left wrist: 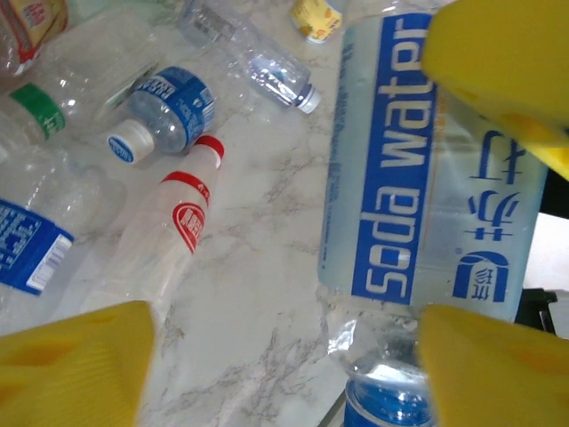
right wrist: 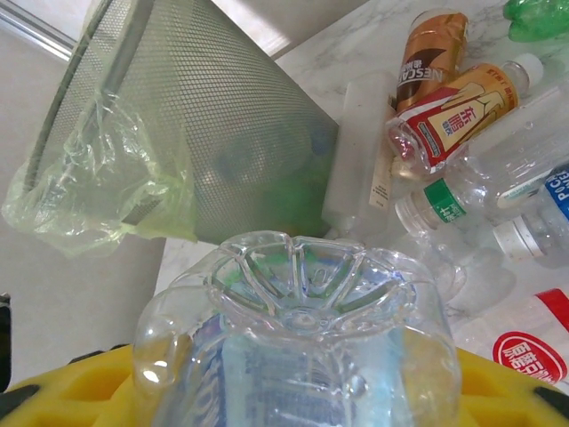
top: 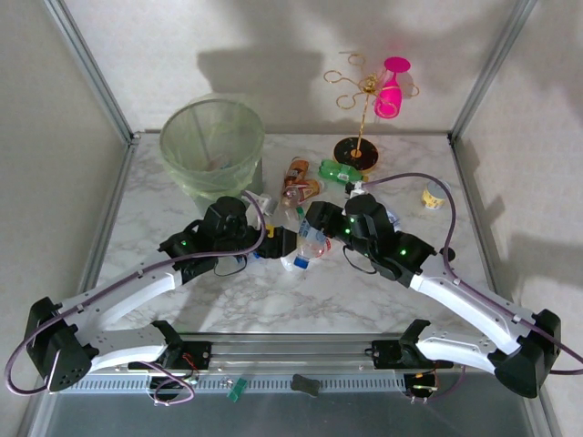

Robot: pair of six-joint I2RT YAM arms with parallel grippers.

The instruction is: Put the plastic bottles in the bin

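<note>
The pale green bin [top: 211,146] stands at the back left, and its mesh wall [right wrist: 204,124] shows close ahead in the right wrist view. My right gripper [top: 316,226] [right wrist: 298,378] is shut on a clear soda water bottle [top: 310,248] [right wrist: 298,302] with a blue label [left wrist: 418,178], its base toward the camera. My left gripper [top: 276,242] [left wrist: 284,356] is open just left of it, with the bottle's neck beside the right finger. A red-capped white bottle [left wrist: 178,231], a blue-labelled bottle [left wrist: 164,107] and a brown bottle [top: 296,173] [right wrist: 431,44] lie loose nearby.
More bottles lie between the bin and the grippers, and a green one [top: 342,171] lies behind the right gripper. A gold stand with a pink glass [top: 369,100] rises at the back right. A small yellow and white container [top: 434,194] sits to the right. Metal frame posts flank the table.
</note>
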